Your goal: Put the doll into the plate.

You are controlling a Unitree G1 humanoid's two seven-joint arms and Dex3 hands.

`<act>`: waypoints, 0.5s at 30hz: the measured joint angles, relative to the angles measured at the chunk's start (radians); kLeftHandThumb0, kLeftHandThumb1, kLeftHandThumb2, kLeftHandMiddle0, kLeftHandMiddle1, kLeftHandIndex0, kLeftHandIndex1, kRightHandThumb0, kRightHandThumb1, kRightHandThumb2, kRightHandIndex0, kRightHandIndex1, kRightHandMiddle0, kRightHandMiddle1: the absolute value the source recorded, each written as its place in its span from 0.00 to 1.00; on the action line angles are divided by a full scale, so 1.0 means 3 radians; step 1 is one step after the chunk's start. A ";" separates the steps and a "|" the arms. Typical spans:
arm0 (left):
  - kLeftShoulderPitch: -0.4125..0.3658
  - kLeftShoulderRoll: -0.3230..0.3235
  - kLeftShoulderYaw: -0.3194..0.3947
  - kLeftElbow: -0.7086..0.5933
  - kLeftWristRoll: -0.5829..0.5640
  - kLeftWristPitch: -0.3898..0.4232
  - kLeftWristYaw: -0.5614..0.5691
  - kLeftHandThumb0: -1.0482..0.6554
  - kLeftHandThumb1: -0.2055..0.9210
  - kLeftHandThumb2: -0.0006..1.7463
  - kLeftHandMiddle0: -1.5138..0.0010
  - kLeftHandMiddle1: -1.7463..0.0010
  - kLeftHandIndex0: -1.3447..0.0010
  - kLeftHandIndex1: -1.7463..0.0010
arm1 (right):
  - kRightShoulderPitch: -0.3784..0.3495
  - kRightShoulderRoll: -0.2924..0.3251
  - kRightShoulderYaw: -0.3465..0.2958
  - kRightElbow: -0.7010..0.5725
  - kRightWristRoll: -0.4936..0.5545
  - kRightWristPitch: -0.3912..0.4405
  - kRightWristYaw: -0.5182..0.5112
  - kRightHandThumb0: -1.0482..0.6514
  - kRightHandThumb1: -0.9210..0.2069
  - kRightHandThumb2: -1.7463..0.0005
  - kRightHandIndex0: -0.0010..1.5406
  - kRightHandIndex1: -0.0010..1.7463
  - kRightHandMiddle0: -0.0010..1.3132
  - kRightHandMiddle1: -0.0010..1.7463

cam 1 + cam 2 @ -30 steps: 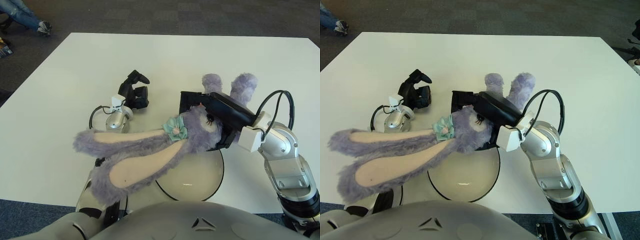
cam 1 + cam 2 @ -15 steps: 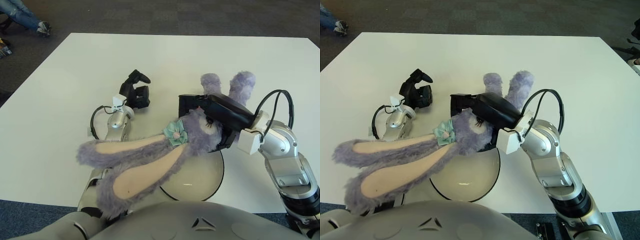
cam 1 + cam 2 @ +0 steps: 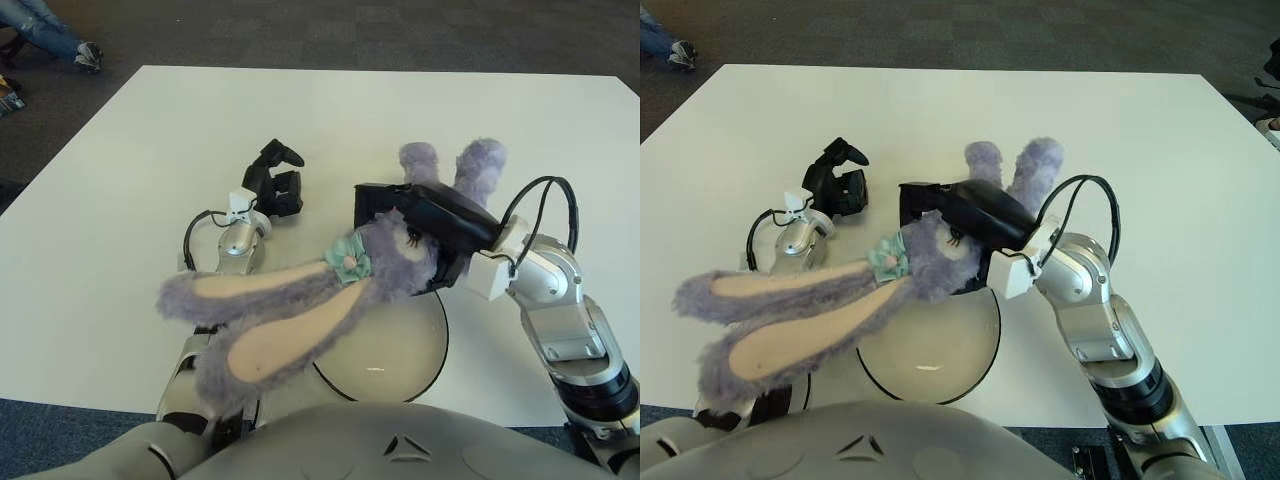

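The doll [image 3: 380,270] is a purple plush rabbit with long pink-lined ears and a teal flower. My right hand [image 3: 420,225] is shut on its head and holds it above the far rim of the plate. Its ears [image 3: 270,320] hang to the left toward me, and its feet [image 3: 455,165] point away. The plate [image 3: 395,350] is white with a dark rim and lies on the table close to my torso, partly hidden by the doll. My left hand [image 3: 272,185] rests on the table to the left, its fingers relaxed and empty.
The white table [image 3: 130,150] extends far and to both sides. Dark carpet lies beyond it. A person's legs and shoes [image 3: 50,35] show at the far left corner.
My right hand has shifted the doll slightly left and away. The ears have swung a little higher. My left hand has edged slightly farther from me.
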 measured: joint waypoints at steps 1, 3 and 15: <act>0.0000 0.0003 -0.0004 -0.0001 0.0010 0.0005 0.0012 0.36 0.57 0.67 0.26 0.00 0.61 0.00 | -0.0008 0.0014 0.0002 0.0013 -0.0028 -0.0013 -0.0026 0.62 0.72 0.11 0.49 1.00 0.41 1.00; -0.0001 0.0016 -0.0015 -0.0006 0.0068 0.0011 0.0039 0.35 0.55 0.68 0.25 0.00 0.60 0.00 | -0.0019 0.0029 0.0017 0.0040 -0.0118 -0.0063 -0.0086 0.62 0.69 0.13 0.47 1.00 0.40 1.00; 0.0038 0.0061 -0.0084 -0.0130 0.0234 0.0140 0.0151 0.34 0.51 0.71 0.22 0.00 0.58 0.00 | -0.0030 0.0203 0.0056 0.0172 -0.0330 -0.0236 -0.0309 0.62 0.66 0.15 0.46 1.00 0.38 1.00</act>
